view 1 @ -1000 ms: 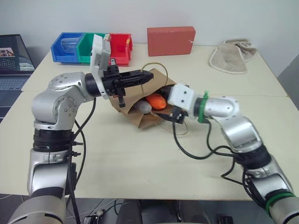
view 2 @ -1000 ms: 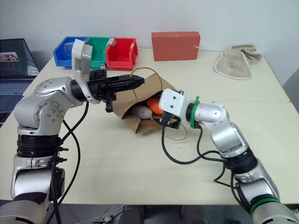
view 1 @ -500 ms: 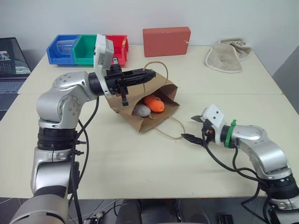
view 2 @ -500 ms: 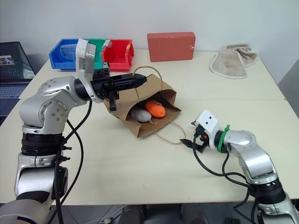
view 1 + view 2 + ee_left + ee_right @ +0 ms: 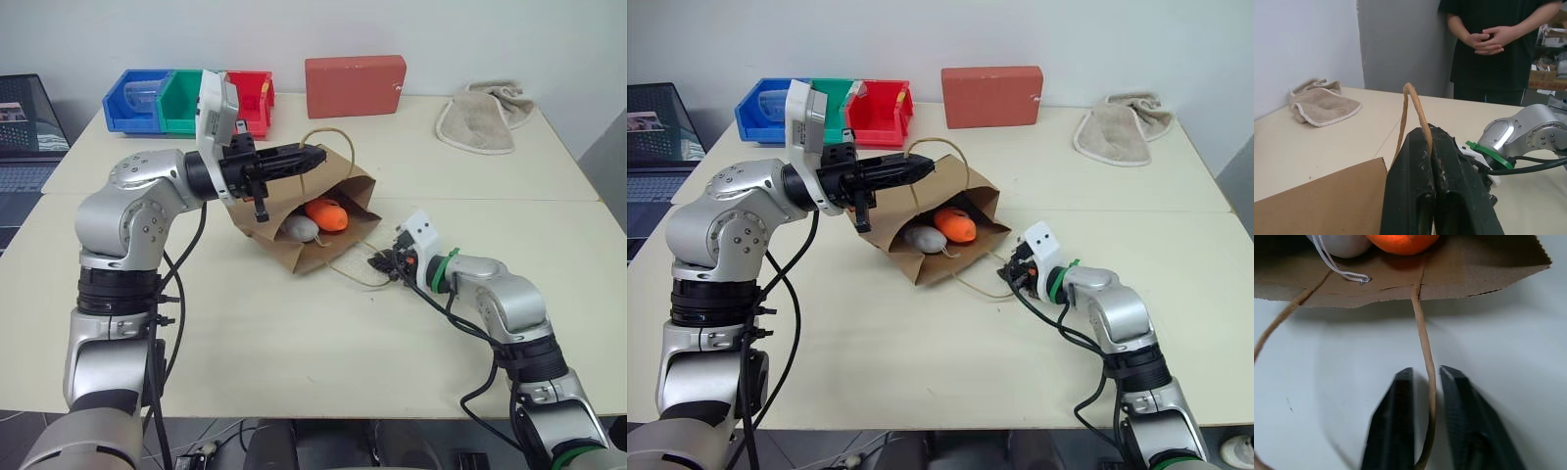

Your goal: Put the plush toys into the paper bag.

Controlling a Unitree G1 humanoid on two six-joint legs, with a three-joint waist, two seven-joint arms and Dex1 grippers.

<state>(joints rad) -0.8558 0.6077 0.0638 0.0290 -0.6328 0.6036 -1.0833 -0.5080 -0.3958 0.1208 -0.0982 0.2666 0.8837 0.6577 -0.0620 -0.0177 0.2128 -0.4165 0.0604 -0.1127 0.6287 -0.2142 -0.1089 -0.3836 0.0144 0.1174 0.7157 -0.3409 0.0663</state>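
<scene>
Left gripper (image 5: 315,156) clamped on upper handle (image 5: 328,137), holding paper bag (image 5: 338,250) mouth raised; right gripper (image 5: 1426,401) closing around lower handle (image 5: 1422,338), toys inside.

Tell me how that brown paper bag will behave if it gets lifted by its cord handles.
The brown paper bag likely sags: its mouth gapes. The thin cord handles look fairly stiff. The orange carrot toy and white egg toy lie near the mouth and may slide.
</scene>
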